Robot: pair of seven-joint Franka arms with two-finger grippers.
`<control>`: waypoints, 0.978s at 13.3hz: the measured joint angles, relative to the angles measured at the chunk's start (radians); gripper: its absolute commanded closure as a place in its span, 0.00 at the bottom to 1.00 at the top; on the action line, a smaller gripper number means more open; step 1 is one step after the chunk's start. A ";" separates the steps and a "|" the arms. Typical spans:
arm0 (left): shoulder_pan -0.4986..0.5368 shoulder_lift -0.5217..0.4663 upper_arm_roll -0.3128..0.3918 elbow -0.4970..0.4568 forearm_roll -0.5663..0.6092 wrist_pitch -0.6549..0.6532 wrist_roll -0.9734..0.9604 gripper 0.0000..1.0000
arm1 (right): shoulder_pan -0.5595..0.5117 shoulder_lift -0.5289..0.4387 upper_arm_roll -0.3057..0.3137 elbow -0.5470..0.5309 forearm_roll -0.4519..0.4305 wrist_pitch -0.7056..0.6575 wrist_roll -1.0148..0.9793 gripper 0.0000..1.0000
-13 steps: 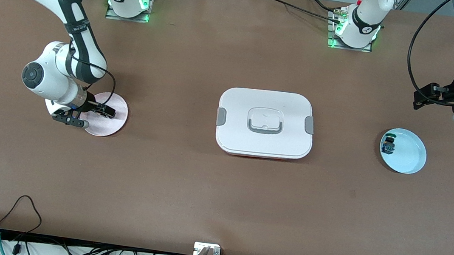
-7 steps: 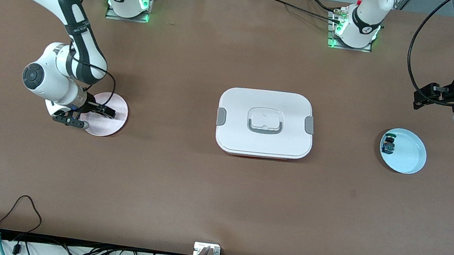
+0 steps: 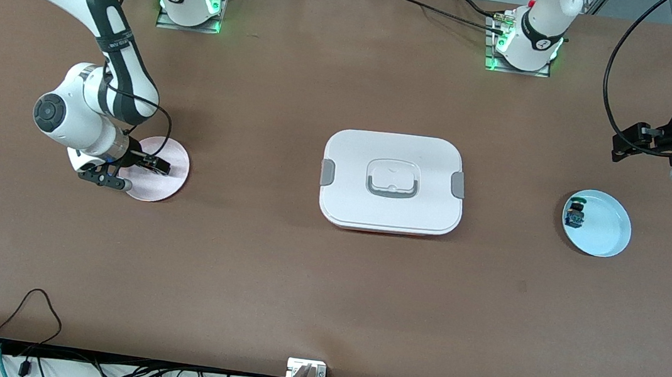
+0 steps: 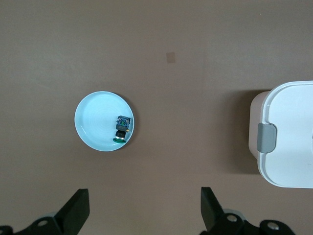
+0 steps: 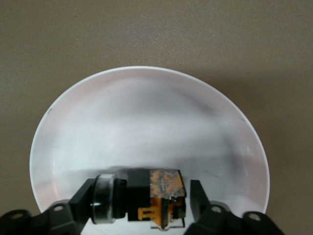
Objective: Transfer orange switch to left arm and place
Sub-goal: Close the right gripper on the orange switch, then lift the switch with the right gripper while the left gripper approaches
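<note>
Right gripper (image 3: pixel 134 170): low over the pink plate (image 3: pixel 172 154), at the right arm's end of the table. Fingers on both sides of the orange switch (image 5: pixel 146 198), very close to it. Cannot tell yet if pinched tight or only closing in.

Orange switch: lying on its side in the pink plate, right between the right gripper's fingers, at the plate's edge under the wrist.

Box (image 3: pixel 392 182): white, lid on, flat on the table in the middle, between the two grippers and well apart from both.

Blue plate (image 3: pixel 606 235): down on the table, under and in front of the left gripper. Holds a small part with a green top (image 4: pixel 121 129), not the orange one.

Left gripper (image 3: pixel 632 141): up in the air near the left arm's end of the table, fingers spread wide, holding nothing. Waiting.

What could go wrong: switch is long and round at one end, so could roll or pop out if squeezed off-center. Could also drop on the way if gripped loosely. Going straight across low could bump the box; looks safer to go up and over, or around.
</note>
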 measured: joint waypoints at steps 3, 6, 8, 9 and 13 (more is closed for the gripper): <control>0.000 0.000 0.000 0.000 0.000 0.000 0.000 0.00 | 0.007 0.000 0.000 0.001 0.000 0.000 0.000 0.91; 0.000 0.000 0.000 0.000 0.000 0.000 0.000 0.00 | 0.018 0.000 0.001 0.003 0.000 0.000 -0.001 0.98; 0.000 0.000 0.000 0.000 0.000 -0.002 0.000 0.00 | 0.028 -0.001 0.001 0.018 0.000 -0.006 -0.002 0.98; 0.000 0.000 0.000 0.000 0.000 -0.010 0.000 0.00 | 0.031 -0.003 0.001 0.030 0.000 -0.023 -0.002 0.98; 0.000 0.000 -0.001 0.001 0.000 -0.023 -0.002 0.00 | 0.033 -0.028 0.001 0.125 -0.001 -0.189 -0.016 0.98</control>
